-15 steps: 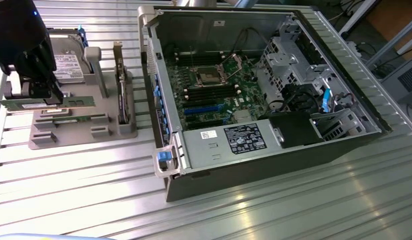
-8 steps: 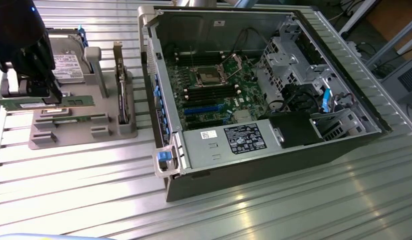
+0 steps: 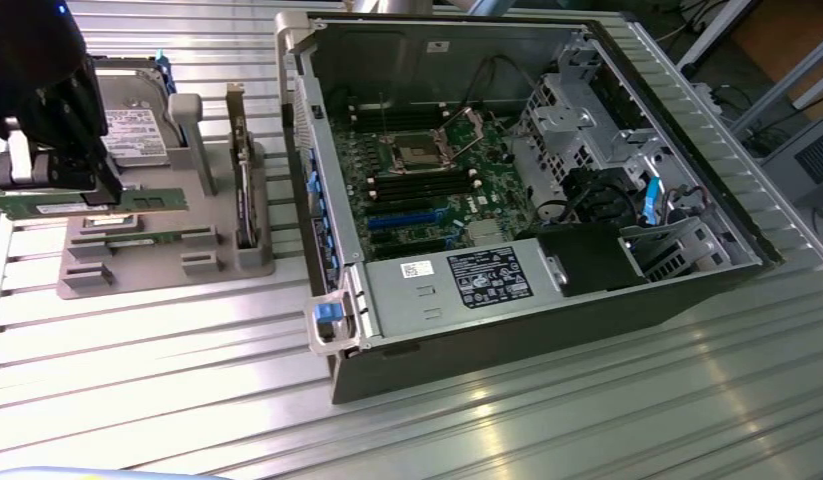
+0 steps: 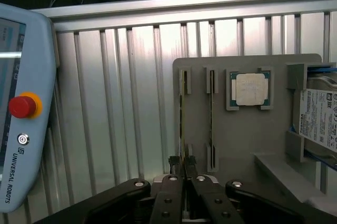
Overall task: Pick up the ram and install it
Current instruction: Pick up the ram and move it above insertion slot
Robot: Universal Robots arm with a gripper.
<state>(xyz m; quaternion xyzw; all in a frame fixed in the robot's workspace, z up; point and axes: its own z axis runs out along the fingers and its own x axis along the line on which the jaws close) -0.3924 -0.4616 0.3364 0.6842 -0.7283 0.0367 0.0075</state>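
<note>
Jaws pinched narrow, gripper [image 4: 182, 162] clamped on the ram [image 3: 91, 203]. Stick lies level over the grey holder [image 3: 158, 278], at the exterior view's left. Well apart from the open computer case [image 3: 518, 330].

The pincer [image 4: 182, 162] stands over the holder tray [image 3: 158, 270] on the bench [image 3: 545, 430] with the ram [image 3: 91, 203] held in it, a second memory stick [image 4: 212, 124] in the slot just beside it, the processor [image 4: 250, 89] and hard drive [image 4: 318, 121] farther along the same tray, and the open computer case [image 3: 518, 345] well apart toward the exterior view's right.
</note>
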